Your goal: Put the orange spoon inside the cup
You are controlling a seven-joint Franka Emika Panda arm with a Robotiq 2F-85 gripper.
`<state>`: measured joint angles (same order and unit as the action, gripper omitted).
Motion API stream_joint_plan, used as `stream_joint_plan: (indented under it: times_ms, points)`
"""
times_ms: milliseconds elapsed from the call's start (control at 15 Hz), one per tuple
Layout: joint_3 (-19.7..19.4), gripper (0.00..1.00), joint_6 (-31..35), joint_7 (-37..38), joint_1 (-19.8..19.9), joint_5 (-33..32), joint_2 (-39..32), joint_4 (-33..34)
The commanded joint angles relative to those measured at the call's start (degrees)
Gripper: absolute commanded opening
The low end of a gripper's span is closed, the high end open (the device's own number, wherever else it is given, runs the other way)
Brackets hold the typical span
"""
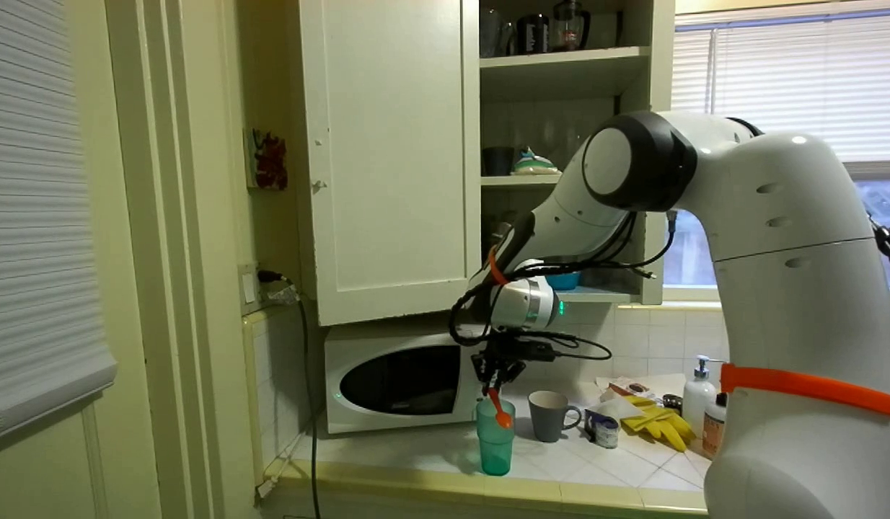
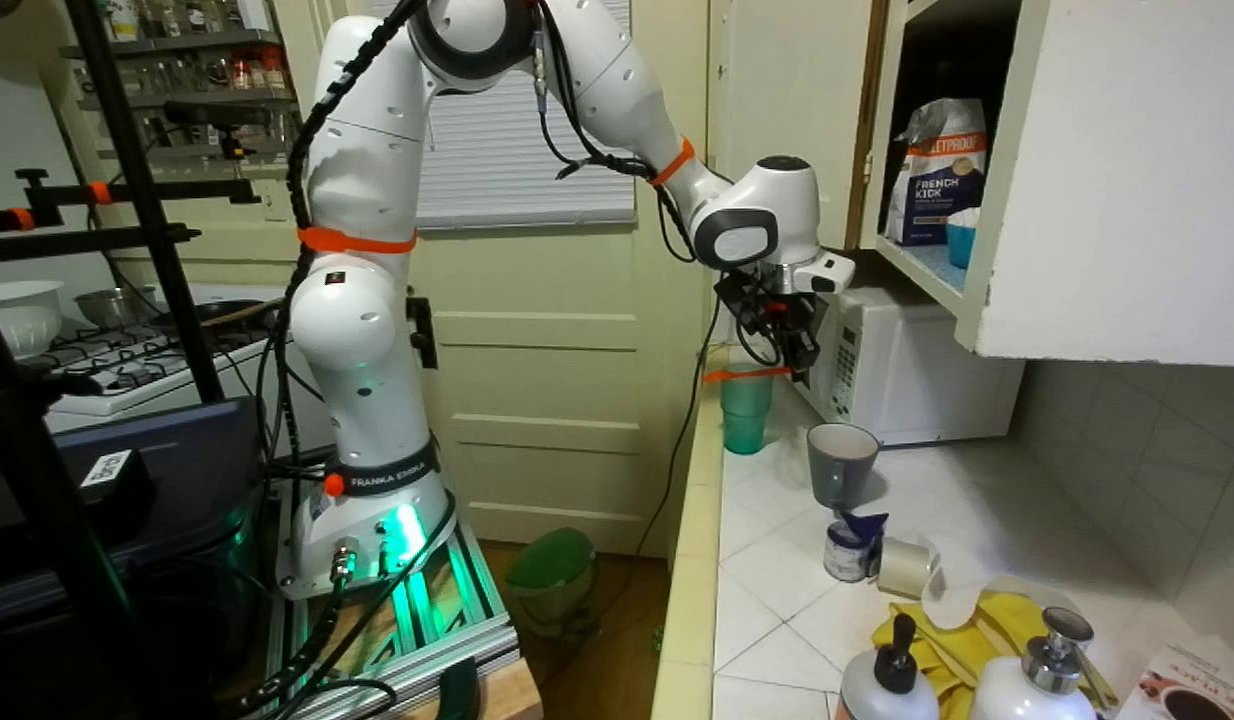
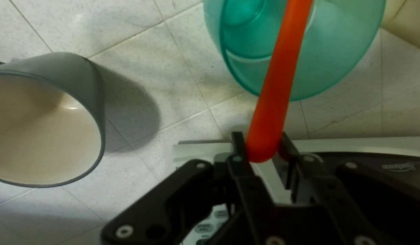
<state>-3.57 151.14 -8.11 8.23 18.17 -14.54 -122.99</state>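
Observation:
The orange spoon (image 3: 281,75) is held by its handle end between my gripper's fingertips (image 3: 262,143). Its handle crosses above the open mouth of the cup (image 3: 339,58) in the wrist view, and its bowl end is out of that frame. In an exterior view the spoon (image 2: 745,374) lies almost level at the rim of the teal cup (image 2: 745,415); contact with the rim cannot be told. The cup (image 1: 496,450) stands upright on the counter. The spoon's bowl (image 1: 503,419) shows in front of the cup's upper part. My gripper (image 1: 492,386) is just behind and above the cup.
A grey mug (image 1: 548,417) with a handle stands beside the cup. A white microwave (image 1: 394,382) is behind the gripper. A small tin (image 2: 847,552), yellow gloves (image 1: 658,422) and pump bottles (image 2: 1032,680) lie further along. The counter edge (image 1: 517,491) is close to the cup.

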Motion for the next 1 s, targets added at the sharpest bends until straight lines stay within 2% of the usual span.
stream_joint_plan:
  times_ms: [0,600,933]
  points:
    - [0.55,0.06,1.51,0.73,0.44,-0.34,-0.99,0.47]
    - [1.51,0.06,3.07,0.24,0.39,1.05,3.13,-1.43]
    - [1.94,0.06,9.17,-0.07,0.04,0.83,5.59,-3.73]
